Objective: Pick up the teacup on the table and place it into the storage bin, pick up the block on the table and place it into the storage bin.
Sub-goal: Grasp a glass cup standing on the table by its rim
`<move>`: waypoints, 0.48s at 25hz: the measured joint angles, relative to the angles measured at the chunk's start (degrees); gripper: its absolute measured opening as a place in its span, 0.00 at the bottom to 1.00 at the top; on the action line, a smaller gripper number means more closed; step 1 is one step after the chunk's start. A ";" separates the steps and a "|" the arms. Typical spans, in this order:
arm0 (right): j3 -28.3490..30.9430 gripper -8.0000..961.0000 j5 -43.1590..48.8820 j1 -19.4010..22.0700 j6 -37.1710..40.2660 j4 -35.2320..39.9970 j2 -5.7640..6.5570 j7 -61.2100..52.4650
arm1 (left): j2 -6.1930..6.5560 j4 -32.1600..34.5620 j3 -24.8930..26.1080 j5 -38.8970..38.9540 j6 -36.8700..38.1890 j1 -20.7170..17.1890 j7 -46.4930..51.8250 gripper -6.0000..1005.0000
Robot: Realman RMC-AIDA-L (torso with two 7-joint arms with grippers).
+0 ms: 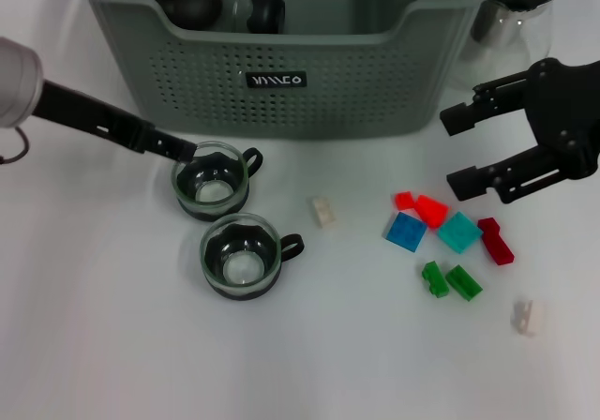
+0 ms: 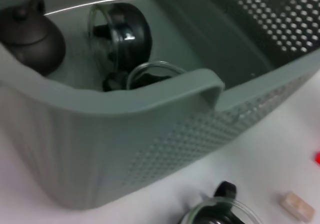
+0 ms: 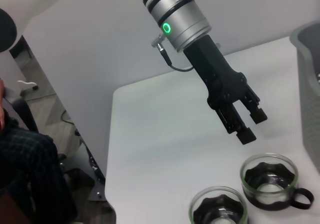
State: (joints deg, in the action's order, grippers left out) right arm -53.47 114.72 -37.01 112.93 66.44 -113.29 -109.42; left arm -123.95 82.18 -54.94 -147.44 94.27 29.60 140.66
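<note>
Head view: left tool (image 1: 186, 150), fingers spread, hovers at the rim of the clear glass teacup with black liner (image 1: 210, 180), just before the grey-green perforated storage bin (image 1: 281, 73); right tool (image 1: 473, 148), spread, waits above the small coloured blocks (image 1: 450, 232).

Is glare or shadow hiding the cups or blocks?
Head view: even light, soft shadows; both teacups and the blocks read plainly, left gripper at the farther rim, right gripper near the blocks. Left wrist view: a glare streak on the storage bin's inner wall. Right wrist view: small glints on glass rims.

Glossy glass teacup (image 1: 210, 180), matt perforated plastic storage bin (image 1: 281, 87)
</note>
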 joint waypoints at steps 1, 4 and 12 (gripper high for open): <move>0.14 0.88 0.13 0.00 -0.02 0.00 0.09 0.09 | -0.12 0.01 -0.22 -0.55 -0.34 0.13 1.32 0.82; 0.29 0.88 0.63 0.07 -0.05 0.00 0.28 0.29 | -0.26 -0.29 -2.21 -1.86 -1.62 0.33 6.74 0.82; 0.30 0.88 1.95 -0.17 -0.67 -0.04 0.10 2.27 | -0.31 -1.59 -9.97 -7.33 -4.25 0.85 16.80 0.82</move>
State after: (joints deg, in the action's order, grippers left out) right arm -53.17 116.66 -37.18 112.25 66.41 -113.18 -107.15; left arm -124.26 80.59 -64.91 -154.77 90.02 30.45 157.46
